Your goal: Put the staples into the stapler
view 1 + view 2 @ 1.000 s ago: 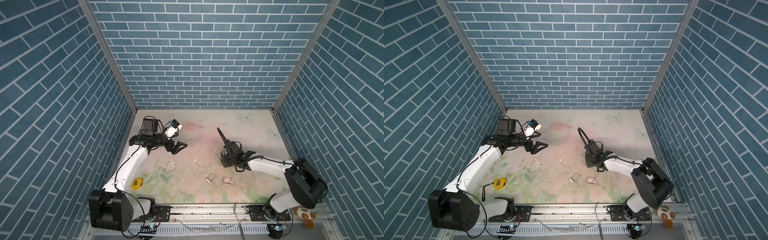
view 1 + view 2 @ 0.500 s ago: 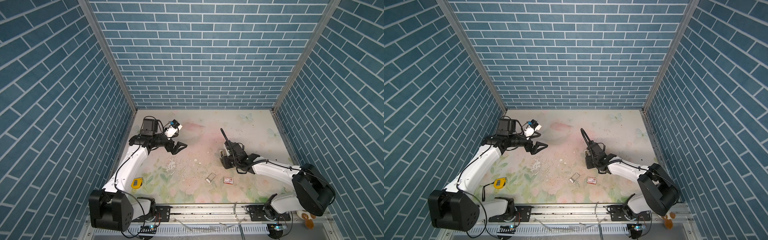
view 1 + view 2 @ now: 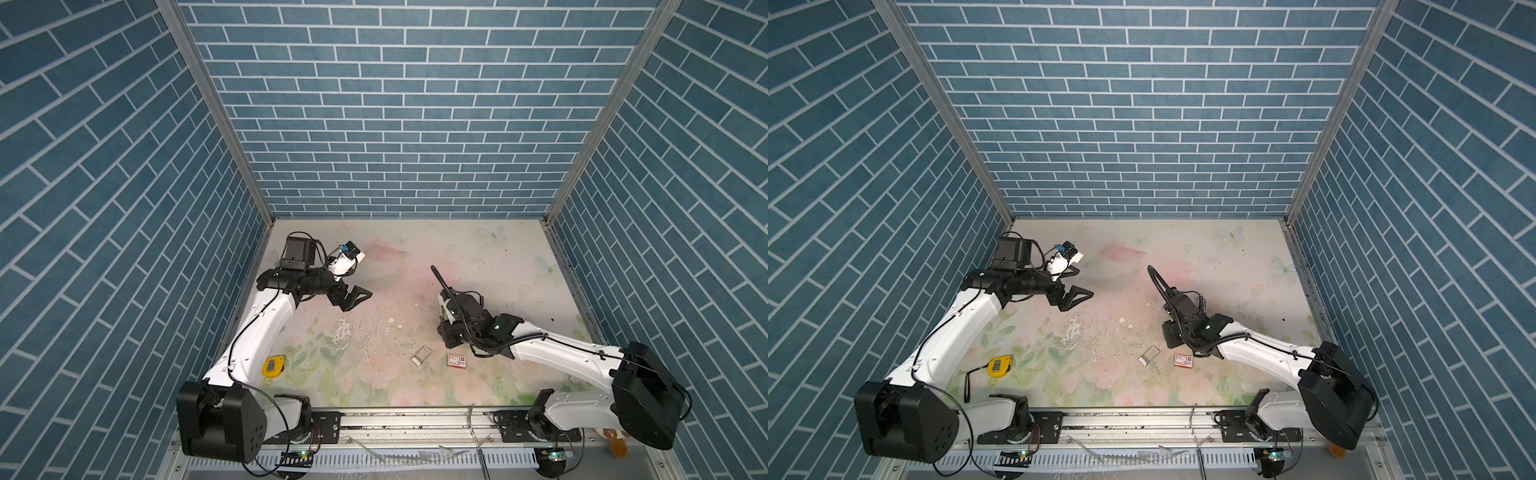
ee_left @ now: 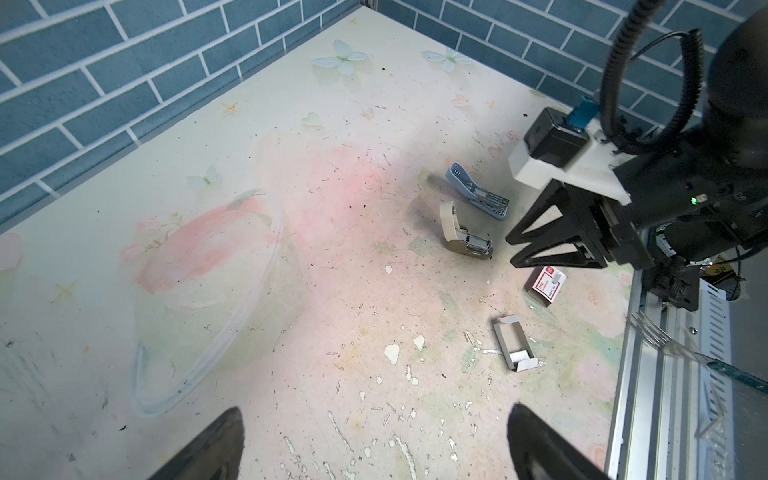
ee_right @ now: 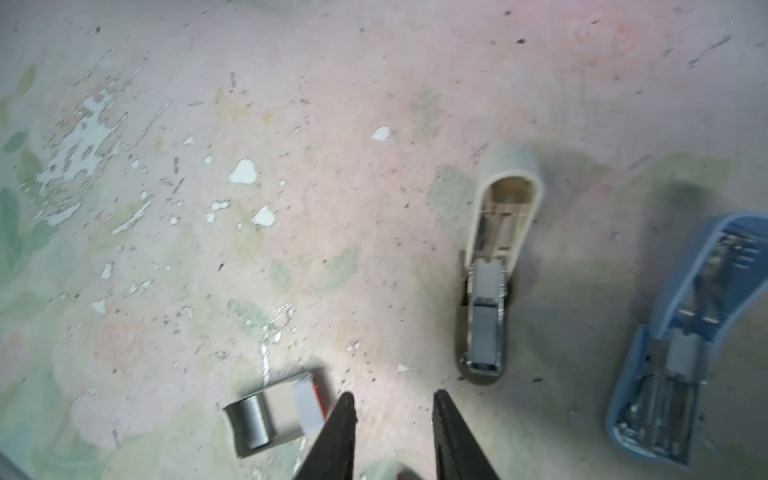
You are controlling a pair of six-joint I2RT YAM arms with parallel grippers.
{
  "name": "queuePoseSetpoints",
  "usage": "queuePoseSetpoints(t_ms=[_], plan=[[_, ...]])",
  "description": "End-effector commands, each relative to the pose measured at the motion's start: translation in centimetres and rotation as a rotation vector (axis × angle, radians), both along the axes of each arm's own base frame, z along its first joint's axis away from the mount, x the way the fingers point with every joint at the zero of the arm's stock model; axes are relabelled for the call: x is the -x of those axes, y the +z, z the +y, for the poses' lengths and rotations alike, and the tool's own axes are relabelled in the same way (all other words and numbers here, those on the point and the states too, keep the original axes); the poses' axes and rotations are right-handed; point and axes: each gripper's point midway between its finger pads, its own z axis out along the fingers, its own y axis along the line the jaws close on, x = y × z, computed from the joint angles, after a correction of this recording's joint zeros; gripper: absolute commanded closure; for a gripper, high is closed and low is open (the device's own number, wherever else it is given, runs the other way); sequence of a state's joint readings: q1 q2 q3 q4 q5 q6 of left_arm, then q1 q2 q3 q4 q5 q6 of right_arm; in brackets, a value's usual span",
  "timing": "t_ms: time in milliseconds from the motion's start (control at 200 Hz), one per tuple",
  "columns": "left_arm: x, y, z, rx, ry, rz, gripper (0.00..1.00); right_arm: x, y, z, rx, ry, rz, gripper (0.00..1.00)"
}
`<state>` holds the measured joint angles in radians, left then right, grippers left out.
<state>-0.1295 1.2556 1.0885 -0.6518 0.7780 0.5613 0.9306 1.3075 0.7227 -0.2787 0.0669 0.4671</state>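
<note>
Overhead, in both top views, the left pincer (image 3: 1084, 283) hangs over the floral desk (image 3: 415, 249) near the left wall, jaws spread wide and empty. The right pincer (image 3: 448, 337) points down near the desk's middle. An open cardboard tray (image 3: 420, 355) lies near a red-and-white box (image 3: 457, 360), both just beside the right pincer; a yellow tape measure (image 3: 272, 365) sits well apart, beside the left arm.

Right wrist view: the right pincer's jaws stand narrowly parted with bare desk between them, grasping nothing. The staples (image 5: 249, 419), a ribbed grey block, lie at one end of the tray, near the pincer. Beyond lie a beige stapler (image 5: 494, 270) and a blue stapler (image 5: 685, 353), each with its lid swung open.

Left wrist view: the right pincer hovers beside the beige stapler; the tray rests apart from both staplers.
</note>
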Motion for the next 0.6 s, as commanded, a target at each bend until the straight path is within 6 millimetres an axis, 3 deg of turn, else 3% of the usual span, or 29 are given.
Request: queuePoseSetpoints(t_ms=[0, 285, 450, 595], plan=[[0.9, -0.2, 0.1, -0.019, -0.008, 0.008, 0.0, 1.7, -0.8, 0.0, 0.058, 0.002, 0.041, 0.74], [1.0, -0.5, 0.5, -0.038, 0.013, 0.016, 0.0, 3.7, -2.5, 3.3, 0.044, 0.083, 0.059, 0.81], [1.0, -0.8, 0.6, -0.04, 0.026, 0.027, 0.0, 4.5, -4.0, 4.0, 0.075, 0.111, 0.084, 0.81], [0.9, -0.8, 0.8, -0.049, 0.033, 0.02, 0.0, 5.1, -3.8, 4.8, 0.056, 0.134, 0.086, 0.81]])
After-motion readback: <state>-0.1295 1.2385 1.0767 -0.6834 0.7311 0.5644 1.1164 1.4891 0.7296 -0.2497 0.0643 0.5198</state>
